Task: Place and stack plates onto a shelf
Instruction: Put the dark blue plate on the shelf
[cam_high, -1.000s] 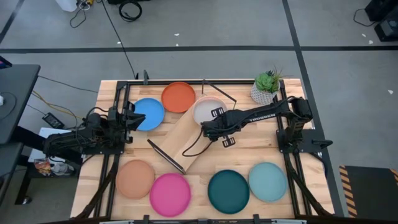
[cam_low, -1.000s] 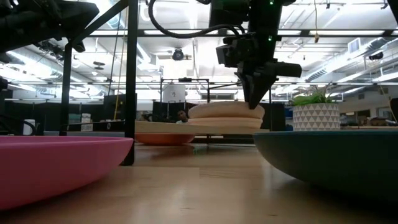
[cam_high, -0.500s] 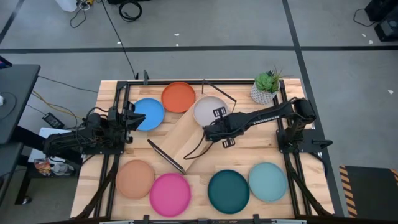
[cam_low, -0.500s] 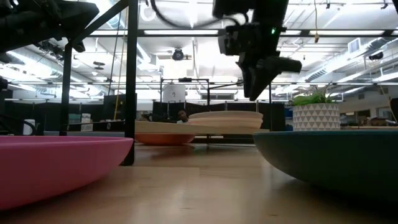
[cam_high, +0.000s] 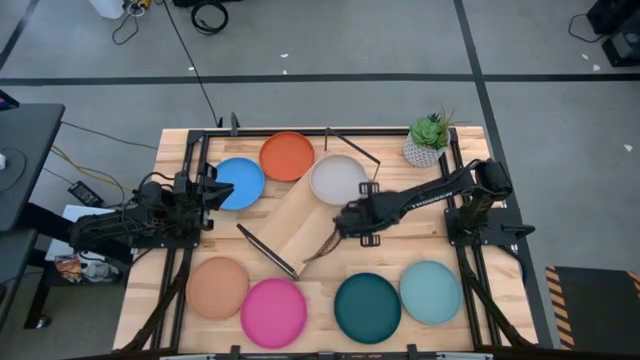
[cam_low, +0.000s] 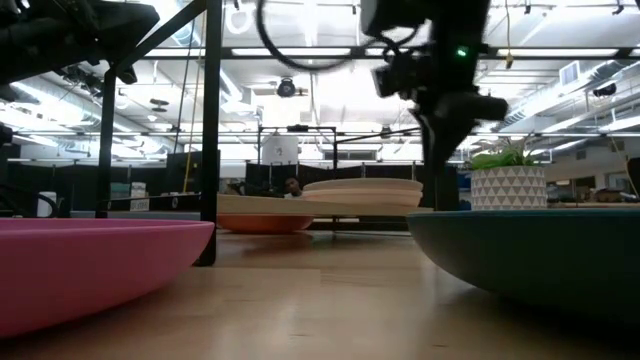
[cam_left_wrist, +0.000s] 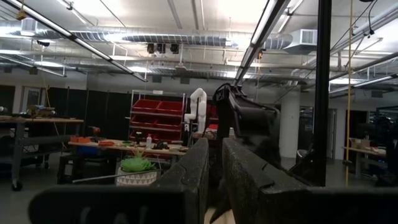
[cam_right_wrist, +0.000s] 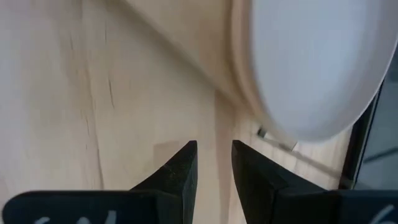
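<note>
The pale grey plate (cam_high: 338, 179) lies on the cream plate (cam_low: 365, 197) at the far end of the shelf (cam_high: 295, 225), a pale board lying slantwise mid-table. On the tabletop rest the blue (cam_high: 238, 183), orange (cam_high: 287, 156), tan (cam_high: 217, 287), pink (cam_high: 273, 312), dark teal (cam_high: 367, 307) and light teal (cam_high: 431, 291) plates. My right gripper (cam_high: 343, 220) hovers above the tabletop beside the board just near of the stack, its fingers (cam_right_wrist: 186, 163) a narrow gap apart and holding nothing. My left gripper (cam_high: 215, 190) waits, slightly open, at the table's left beside the blue plate.
A potted plant (cam_high: 428, 142) stands at the far right corner. Black arm frames run along the table's left and right sides. The shelf's black wire end frames (cam_high: 265, 250) lie at its two short ends. Bare board shows between the stack and the near frame.
My right gripper has let go of the pale grey plate and drawn back toward the table's near right. The plate, which stood higher under the fingertips, has settled flat on the cream plate.
</note>
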